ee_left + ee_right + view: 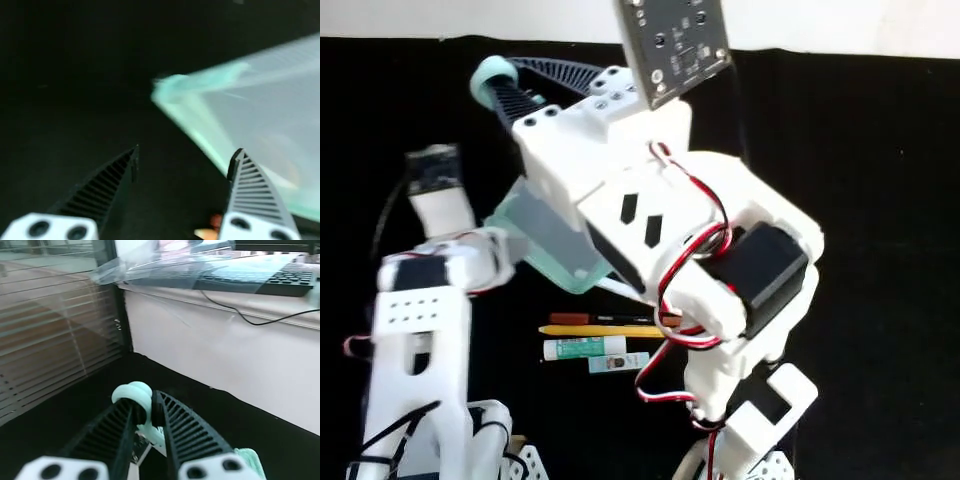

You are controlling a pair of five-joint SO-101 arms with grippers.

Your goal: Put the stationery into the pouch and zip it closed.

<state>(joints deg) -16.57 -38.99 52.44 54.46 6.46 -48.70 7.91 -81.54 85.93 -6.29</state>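
Two hands: right hand (145, 402) apparently pinches pouch ring (127, 392); left hand (187, 150) gapes.

My high camera looks down over the table (880, 150); wrist cameras sit close, the left one sharing the pouch (265, 110).
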